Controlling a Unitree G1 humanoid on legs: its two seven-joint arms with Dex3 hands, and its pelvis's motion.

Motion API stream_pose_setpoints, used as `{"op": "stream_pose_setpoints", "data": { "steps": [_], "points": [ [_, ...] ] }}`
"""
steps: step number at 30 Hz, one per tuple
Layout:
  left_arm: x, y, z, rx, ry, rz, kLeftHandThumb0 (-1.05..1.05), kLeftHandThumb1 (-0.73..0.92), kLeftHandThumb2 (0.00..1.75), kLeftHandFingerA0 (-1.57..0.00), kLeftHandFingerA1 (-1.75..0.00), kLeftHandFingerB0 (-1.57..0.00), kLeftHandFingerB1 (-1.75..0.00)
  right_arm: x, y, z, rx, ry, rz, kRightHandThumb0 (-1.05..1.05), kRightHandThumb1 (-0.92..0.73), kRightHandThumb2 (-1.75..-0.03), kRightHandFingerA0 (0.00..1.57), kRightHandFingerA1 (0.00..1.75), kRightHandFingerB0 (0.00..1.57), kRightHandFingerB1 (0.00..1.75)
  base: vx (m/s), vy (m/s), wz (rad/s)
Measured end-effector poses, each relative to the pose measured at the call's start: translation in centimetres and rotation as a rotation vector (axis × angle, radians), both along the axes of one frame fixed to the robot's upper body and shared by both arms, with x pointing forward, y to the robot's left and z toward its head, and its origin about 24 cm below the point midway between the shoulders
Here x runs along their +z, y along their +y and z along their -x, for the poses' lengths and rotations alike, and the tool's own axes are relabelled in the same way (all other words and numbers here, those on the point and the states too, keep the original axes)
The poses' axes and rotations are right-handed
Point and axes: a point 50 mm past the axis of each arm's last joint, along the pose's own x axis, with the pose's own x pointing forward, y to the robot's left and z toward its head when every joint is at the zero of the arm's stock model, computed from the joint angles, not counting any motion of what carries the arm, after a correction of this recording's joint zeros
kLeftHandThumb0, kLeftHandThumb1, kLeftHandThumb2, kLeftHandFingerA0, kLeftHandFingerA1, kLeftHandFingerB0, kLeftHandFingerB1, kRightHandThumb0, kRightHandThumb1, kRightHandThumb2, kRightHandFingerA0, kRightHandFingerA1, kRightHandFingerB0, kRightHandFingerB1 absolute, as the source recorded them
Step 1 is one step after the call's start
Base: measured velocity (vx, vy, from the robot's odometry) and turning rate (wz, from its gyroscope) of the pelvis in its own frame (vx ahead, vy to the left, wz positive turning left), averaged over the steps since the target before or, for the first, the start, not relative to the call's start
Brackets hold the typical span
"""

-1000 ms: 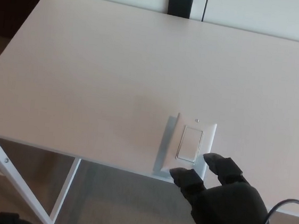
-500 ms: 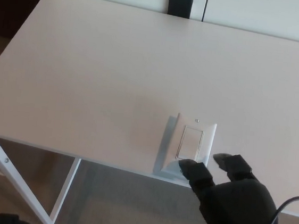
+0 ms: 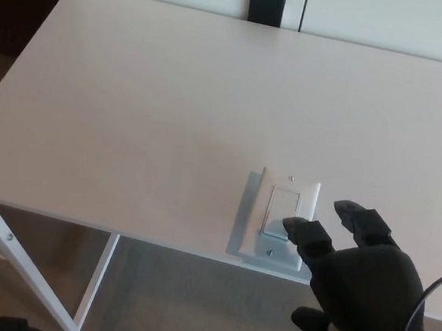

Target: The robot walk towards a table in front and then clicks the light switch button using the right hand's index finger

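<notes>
White table (image 3: pixel 132 109), light switch (image 3: pixel 279 215) corner under empty, spread-fingered right robot hand (image 3: pixel 355 278).

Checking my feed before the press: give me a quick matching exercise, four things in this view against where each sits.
Things:
1. light switch plate
2. right hand
3. black block
4. white table leg

Places:
A. at the table's far edge
B. under the table, bottom left of the view
C. lying on the table near its front edge
D. bottom right, one fingertip at the rocker's lower right corner

Pairs: 1-C, 2-D, 3-A, 4-B
</notes>
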Motion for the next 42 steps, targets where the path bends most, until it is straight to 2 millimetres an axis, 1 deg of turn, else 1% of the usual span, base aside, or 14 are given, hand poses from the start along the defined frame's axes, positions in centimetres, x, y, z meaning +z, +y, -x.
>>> {"op": "stream_pose_setpoints", "data": {
  "steps": [4, 10, 15, 16, 17, 21, 22, 24, 25, 30, 31, 35, 36, 42],
  "points": [
    [0.0, 0.0, 0.0, -0.002, 0.001, 0.001, -0.38, 0.50, 0.55, -0.65, -0.41, -0.53, -0.37, -0.5, 0.1, -0.2, -0.006, 0.019, 0.002, -0.77, -0.51, -0.86, 0.04, 0.31, 0.16, 0.43, 0.00, 0.000, 0.00],
    [0.0, -0.1, -0.1, -0.003, 0.000, 0.001, -0.38, 0.50, 0.56, -0.65, -0.42, -0.53, -0.37, -0.8, 0.4, -0.8, -0.005, 0.019, 0.002, -0.79, -0.52, -0.85, 0.06, 0.31, 0.17, 0.42, 0.00, 0.000, 0.00],
    [0.0, -0.1, -0.1, -0.004, 0.000, 0.001, -0.38, 0.50, 0.55, -0.65, -0.41, -0.54, -0.37, -0.9, 0.6, -1.0, -0.005, 0.023, 0.001, -0.78, -0.51, -0.88, 0.02, 0.30, 0.13, 0.42, 0.00, 0.000, 0.00],
    [0.0, -0.1, -0.1, -0.004, -0.001, 0.001, -0.37, 0.50, 0.55, -0.65, -0.41, -0.54, -0.37, -0.9, 0.6, -1.0, -0.004, 0.024, 0.002, -0.74, -0.50, -0.88, 0.00, 0.31, 0.13, 0.42, 0.00, 0.000, 0.00],
    [0.0, -0.1, -0.1, -0.005, -0.001, 0.001, -0.37, 0.50, 0.55, -0.65, -0.41, -0.54, -0.37, -1.0, 0.6, -1.0, -0.003, 0.026, 0.002, -0.77, -0.50, -0.86, 0.03, 0.30, 0.16, 0.42, 0.00, 0.000, 0.00],
    [0.0, -0.1, -0.1, -0.005, 0.000, 0.002, -0.37, 0.51, 0.55, -0.65, -0.41, -0.53, -0.37, -1.0, 0.7, -0.9, 0.002, 0.029, -0.001, -0.77, -0.51, -0.87, 0.05, 0.29, 0.19, 0.42, 0.00, 0.000, 0.00],
    [0.0, -0.1, -0.1, -0.006, 0.000, 0.002, -0.38, 0.51, 0.55, -0.65, -0.41, -0.53, -0.37, -1.1, 0.8, -0.9, 0.006, 0.030, 0.000, -0.80, -0.52, -0.89, 0.02, 0.29, 0.23, 0.45, 0.00, 0.000, 0.00],
    [0.0, -0.1, -0.1, -0.007, -0.001, 0.002, -0.38, 0.50, 0.55, -0.65, -0.41, -0.53, -0.37, -1.1, 0.9, -0.8, 0.012, 0.031, 0.001, -0.78, -0.51, -0.89, 0.02, 0.29, 0.23, 0.45, 0.00, 0.000, 0.00],
    [0.0, -0.1, -0.1, -0.007, 0.000, 0.003, -0.39, 0.50, 0.56, -0.65, -0.42, -0.53, -0.37, -1.2, 0.9, -0.7, 0.015, 0.032, 0.003, -0.75, -0.64, -0.61, 0.06, 0.25, 0.27, 0.31, 0.00, 0.000, 0.00],
    [0.0, -0.1, -0.1, -0.007, 0.001, 0.003, -0.38, 0.50, 0.55, -0.65, -0.41, -0.54, -0.37, -1.5, 1.0, -0.3, 0.023, 0.046, 0.010, -0.74, -0.61, -0.60, 0.07, 0.25, 0.31, 0.33, 0.00, 0.000, 0.00],
    [0.0, -0.1, -0.1, -0.008, 0.001, 0.003, -0.37, 0.50, 0.55, -0.65, -0.41, -0.54, -0.37, -1.5, 1.0, -0.3, 0.023, 0.047, 0.009, -0.79, -0.51, -0.86, 0.03, 0.28, 0.27, 0.45, 0.00, 0.000, 0.00],
    [0.0, -0.1, -0.1, -0.009, 0.003, 0.004, -0.38, 0.51, 0.55, -0.65, -0.41, -0.53, -0.37, -1.8, 1.0, 0.0, 0.021, 0.060, 0.015, -0.79, -0.51, -0.86, 0.04, 0.30, 0.28, 0.45, 0.00, 0.000, 0.00],
    [0.0, -0.1, -0.1, -0.009, 0.004, 0.004, -0.37, 0.51, 0.55, -0.65, -0.41, -0.54, -0.37, -1.8, 1.0, 0.0, 0.021, 0.063, 0.016, -0.77, -0.50, -0.86, 0.05, 0.34, 0.32, 0.46, 0.00, 0.000, 0.00],
    [0.0, -0.1, 0.0, -0.012, 0.007, 0.005, -0.38, 0.51, 0.56, -0.65, -0.41, -0.53, -0.37, -1.6, 1.5, 0.5, 0.044, 0.076, 0.017, -0.77, -0.51, -0.87, 0.05, 0.36, 0.32, 0.46, 0.00, 0.000, 0.00]
  ]
}}
